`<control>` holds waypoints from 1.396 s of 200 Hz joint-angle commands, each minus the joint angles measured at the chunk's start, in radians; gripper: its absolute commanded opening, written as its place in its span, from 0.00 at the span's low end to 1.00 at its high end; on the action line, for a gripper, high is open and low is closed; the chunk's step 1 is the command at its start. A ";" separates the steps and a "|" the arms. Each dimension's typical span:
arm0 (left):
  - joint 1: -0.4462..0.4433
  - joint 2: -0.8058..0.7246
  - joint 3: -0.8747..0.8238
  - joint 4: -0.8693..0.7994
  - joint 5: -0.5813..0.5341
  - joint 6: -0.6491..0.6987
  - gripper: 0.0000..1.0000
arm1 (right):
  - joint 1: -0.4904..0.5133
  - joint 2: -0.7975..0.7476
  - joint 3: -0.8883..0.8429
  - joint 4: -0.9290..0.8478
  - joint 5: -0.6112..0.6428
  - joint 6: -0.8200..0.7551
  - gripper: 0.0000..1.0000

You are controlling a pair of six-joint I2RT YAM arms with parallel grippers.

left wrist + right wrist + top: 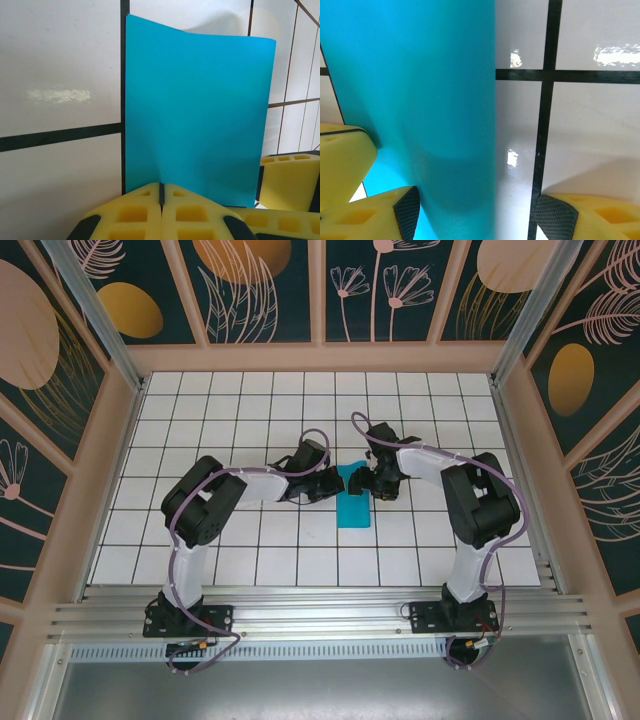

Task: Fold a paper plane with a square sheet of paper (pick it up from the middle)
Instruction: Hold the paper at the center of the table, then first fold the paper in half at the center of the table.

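Over on the left of the white gridded counter [210, 550], the left arm [205, 502] reaches in toward the middle, and its gripper [327, 486] sits at the left edge of the square sheet of paper [356, 508]. From that arm's wrist camera the two yellow foam pads [135, 215] are pressed flat together with no gap. They meet right at the near edge of the teal sheet [200, 110], and a faint ridge runs up the paper from the seam, so the left gripper [161, 192] looks clamped on the sheet's edge. The paper lies near the centre of the counter, between the two grippers. It is doubled over into a tall rectangle, with its far edge bowed slightly off the tiles. Just right of it, the right gripper [378, 481] comes in from the right arm [482, 502]. In its wrist view the jaws stand wide apart, one dark-tipped pad [402, 212] over the teal and the other [570, 215] out over bare white tile. The rounded, folded side of the paper [420, 90] runs between them, and neither pad squeezes it, so the right gripper [480, 206] has hold of nothing. One yellow pad of the left gripper [340, 160] shows beside the paper at the left edge of that view.
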 commanded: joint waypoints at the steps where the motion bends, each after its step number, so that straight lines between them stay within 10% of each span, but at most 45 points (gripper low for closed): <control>1: -0.010 0.036 0.007 -0.060 -0.029 0.007 0.00 | -0.015 0.199 -0.095 0.088 0.140 -0.023 0.73; 90: -0.011 0.022 -0.012 -0.087 -0.059 0.032 0.00 | -0.109 -0.155 -0.092 0.198 -0.044 0.050 0.77; 140: -0.011 0.018 -0.016 -0.088 -0.060 0.032 0.00 | -0.124 -0.221 -0.213 0.349 -0.302 0.089 0.21; 171: -0.010 0.017 -0.018 -0.088 -0.060 0.034 0.00 | -0.130 -0.224 -0.258 0.409 -0.381 0.098 0.08; 279: -0.011 0.018 -0.017 -0.094 -0.059 0.038 0.00 | -0.169 -0.145 -0.327 0.462 -0.457 0.073 0.09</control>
